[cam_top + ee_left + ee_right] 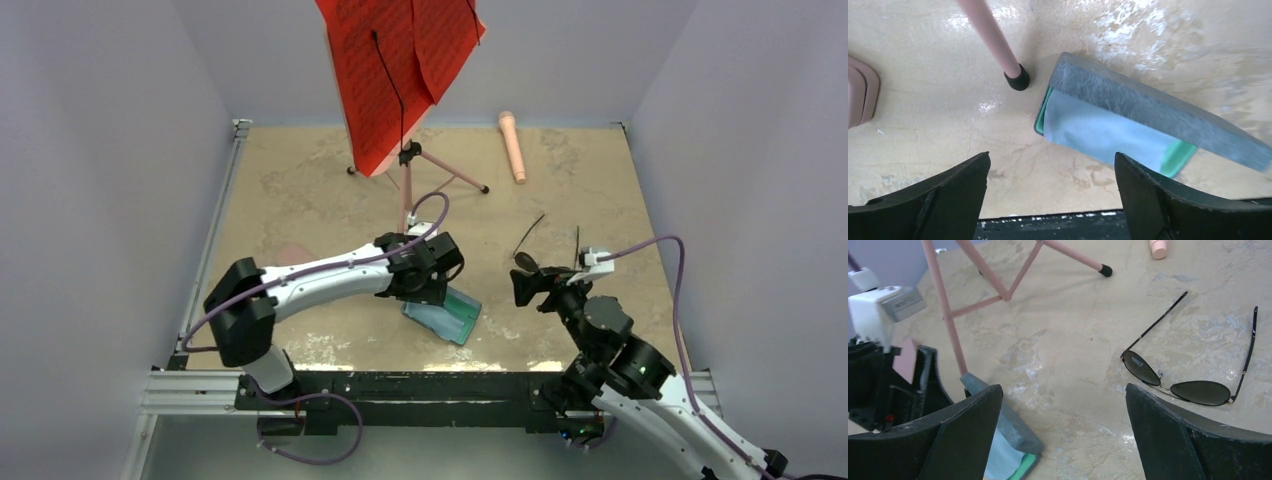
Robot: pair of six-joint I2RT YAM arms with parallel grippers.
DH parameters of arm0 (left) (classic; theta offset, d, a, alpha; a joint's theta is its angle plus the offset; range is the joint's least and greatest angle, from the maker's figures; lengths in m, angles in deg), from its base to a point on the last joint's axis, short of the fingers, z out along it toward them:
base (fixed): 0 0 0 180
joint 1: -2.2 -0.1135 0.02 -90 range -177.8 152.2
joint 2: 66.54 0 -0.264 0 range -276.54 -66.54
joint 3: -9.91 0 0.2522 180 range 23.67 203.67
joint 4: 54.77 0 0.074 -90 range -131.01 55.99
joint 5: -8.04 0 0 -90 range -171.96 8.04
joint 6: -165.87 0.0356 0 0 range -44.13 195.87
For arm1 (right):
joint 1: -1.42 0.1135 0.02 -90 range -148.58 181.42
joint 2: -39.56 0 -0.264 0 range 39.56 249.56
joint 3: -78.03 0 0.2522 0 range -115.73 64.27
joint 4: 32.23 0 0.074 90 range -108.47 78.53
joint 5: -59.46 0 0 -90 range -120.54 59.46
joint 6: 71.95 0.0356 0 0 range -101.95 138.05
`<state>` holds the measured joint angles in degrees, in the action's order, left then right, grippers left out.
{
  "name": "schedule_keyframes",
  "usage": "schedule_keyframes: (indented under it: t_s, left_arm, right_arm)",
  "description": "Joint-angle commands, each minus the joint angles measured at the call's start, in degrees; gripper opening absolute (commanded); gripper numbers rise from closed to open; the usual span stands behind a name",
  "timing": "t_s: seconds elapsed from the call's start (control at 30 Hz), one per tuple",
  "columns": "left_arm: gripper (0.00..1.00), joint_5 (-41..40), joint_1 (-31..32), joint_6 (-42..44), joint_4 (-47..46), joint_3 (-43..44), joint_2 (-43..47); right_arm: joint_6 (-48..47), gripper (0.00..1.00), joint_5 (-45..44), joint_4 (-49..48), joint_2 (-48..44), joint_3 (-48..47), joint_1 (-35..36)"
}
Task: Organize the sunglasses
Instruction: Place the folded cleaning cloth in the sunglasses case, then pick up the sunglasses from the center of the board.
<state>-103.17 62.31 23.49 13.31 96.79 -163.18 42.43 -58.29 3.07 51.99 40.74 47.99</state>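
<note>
The black sunglasses (1178,385) are found on the right half of the table (300,190), arms unfolded, just beyond the right gripper (1062,395), whose fingers are spread wide with nothing between them. The left gripper (1052,162) is likewise parted and empty above the grey-blue case (1148,110) (a pale blue cloth is seen inside it), near the pink stand's foot (1018,80).

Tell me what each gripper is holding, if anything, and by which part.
Nothing is held. The left gripper stands open by the grey-blue case, and the right gripper stands open short of the black sunglasses; nothing sits between either pair of jaws.
</note>
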Motion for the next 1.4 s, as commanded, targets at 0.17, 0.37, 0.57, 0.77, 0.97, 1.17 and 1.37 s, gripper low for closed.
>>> schedule_keyframes:
  t_s: [0.17, 0.37, 0.57, 0.77, 0.97, 1.17, 1.37]
  left_arm:
    - [1.00, 0.91, -4.79, -4.65, -2.92, -11.82, 24.60]
    - [1.00, 3.16, -9.73, -7.39, -2.84, -22.35, 37.99]
    - [1.00, 6.76, -9.84, -10.46, -3.39, -29.27, 45.25]
    - [1.00, 10.02, -9.84, -11.90, -6.58, -34.81, 49.70]
    - [1.00, 13.17, -9.84, -11.67, -9.10, -36.83, 51.63]
    - [1.00, 14.09, -9.78, -12.03, -9.40, -36.91, 52.04]
    - [1.00, 14.34, -9.77, -12.40, -8.92, -36.51, 52.60]
  right_arm:
    - [12.60, 0.96, -9.05, 12.36, 9.88, -11.10, -0.01]
    - [14.28, 0.95, 7.45, 19.36, 27.76, -21.56, -22.46]
    - [12.02, 0.93, 20.94, 15.38, 39.10, -21.01, -48.78]
    - [12.43, 0.81, 30.04, 11.43, 54.95, -23.09, -57.32]
    - [15.27, 0.66, 33.38, 8.38, 66.93, -25.26, -60.05]
    - [17.49, 0.57, 31.22, 3.97, 73.09, -22.08, -60.53]
    - [17.30, 0.16, 33.55, 2.18, 72.79, -21.10, -61.17]
